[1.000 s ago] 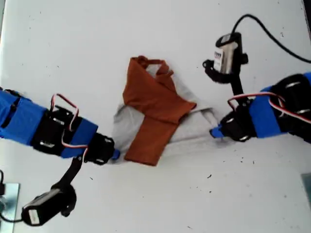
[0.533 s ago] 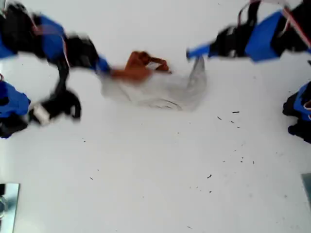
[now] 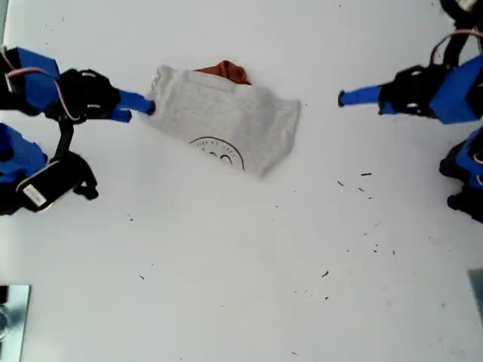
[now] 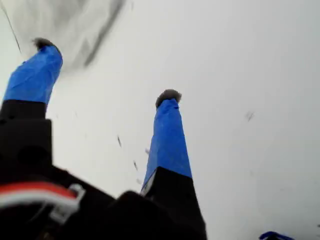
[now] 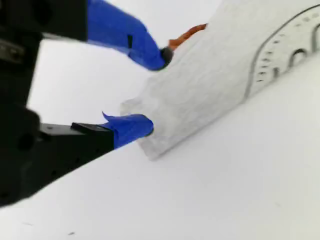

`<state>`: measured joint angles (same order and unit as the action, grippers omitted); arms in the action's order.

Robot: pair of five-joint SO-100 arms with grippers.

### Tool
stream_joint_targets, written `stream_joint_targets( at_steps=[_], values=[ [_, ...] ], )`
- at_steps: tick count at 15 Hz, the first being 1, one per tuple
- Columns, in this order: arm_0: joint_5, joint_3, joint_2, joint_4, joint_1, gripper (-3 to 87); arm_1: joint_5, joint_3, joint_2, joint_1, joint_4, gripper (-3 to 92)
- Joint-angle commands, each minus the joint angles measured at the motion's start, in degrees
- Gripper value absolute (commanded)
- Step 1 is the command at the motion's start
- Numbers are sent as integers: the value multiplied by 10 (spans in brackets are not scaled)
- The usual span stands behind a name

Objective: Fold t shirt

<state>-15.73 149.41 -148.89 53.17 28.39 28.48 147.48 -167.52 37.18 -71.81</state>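
The t shirt (image 3: pixel 223 121) lies on the white table as a folded grey bundle. Its dark circular print (image 3: pixel 219 151) faces up and a bit of rust-orange (image 3: pixel 225 72) peeks out at the far edge. My second gripper (image 3: pixel 143 105) is at the bundle's edge on the exterior view's left. In the second wrist view my second gripper (image 5: pixel 155 91) is open, with the grey t shirt (image 5: pixel 215 75) edge between its blue fingertips (image 5: pixel 145 125). My first gripper (image 3: pixel 343 98) hovers apart from the shirt on the exterior view's right. My first gripper (image 4: pixel 105 72) is open and holds nothing, and the t shirt (image 4: pixel 75 25) is a blur beyond it.
Small dark specks (image 3: pixel 362 177) dot the table toward the exterior view's right. More blue arm parts (image 3: pixel 464 173) stand at that view's right edge. A metallic object (image 3: pixel 11 317) sits in the exterior view's lower left corner. The second arm's camera (image 3: pixel 45 185) hangs near that view's left edge.
Both grippers carried the near hem up and over to the far side, so the shirt now lies folded with the print up. The first gripper has let go and drawn away.
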Motion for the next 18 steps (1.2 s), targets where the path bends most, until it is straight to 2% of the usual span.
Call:
stream_joint_targets(
  at_steps=[1,4,5,6,7,8,9,10,11,12,18],
  values=[
    [83,110,-140,-40,-105,7,-47,83,-120,-94,-14,309],
    [190,300,-396,-51,-214,-2,-185,244,-233,-213,-15,96],
    [227,369,-565,13,-236,-2,-207,289,-294,-231,-39,38],
    [230,365,-577,59,-236,-2,-200,302,-324,-242,-55,38],
    [207,366,-562,57,-222,-2,-209,301,-312,-239,-57,38],
    [193,366,-574,57,-231,40,-218,301,-322,-237,-56,39],
    [190,366,-574,58,-254,103,-181,301,-328,-231,-54,39],
    [187,366,-574,58,-280,123,-51,301,-328,-225,-54,39],
    [187,366,-574,58,-303,123,155,301,-328,-225,-54,40],
    [187,366,-574,58,-321,123,189,300,-330,-225,-59,39],
    [187,366,-574,58,-353,123,187,300,-330,-225,-59,39]
  ],
)
